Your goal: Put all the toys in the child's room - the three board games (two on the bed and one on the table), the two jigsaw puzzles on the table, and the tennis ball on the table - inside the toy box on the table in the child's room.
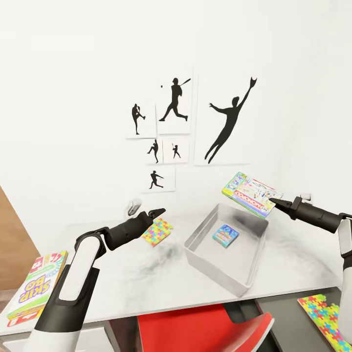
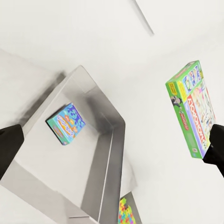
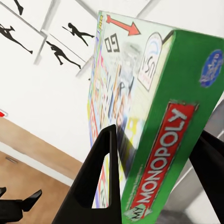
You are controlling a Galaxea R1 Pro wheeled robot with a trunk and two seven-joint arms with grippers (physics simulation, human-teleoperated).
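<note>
Right hand [image 1: 275, 202]: clamped on the Monopoly box [image 1: 250, 193], held in the air over the bin's [image 1: 220, 270] far right corner.
Bin: on the bench [image 1: 146, 274], blue box [image 1: 225, 235] inside, floor space around it.
Left hand [image 1: 159, 211]: open and empty, above a puzzle [image 1: 157, 231].
Bench edge: Skip-Bo [image 1: 36, 287] at left; second puzzle [image 1: 326, 313] lower right.

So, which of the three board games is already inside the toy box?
The small blue one, lying in the toy box. Monopoly is held above; Skip-Bo lies on the table.
</note>
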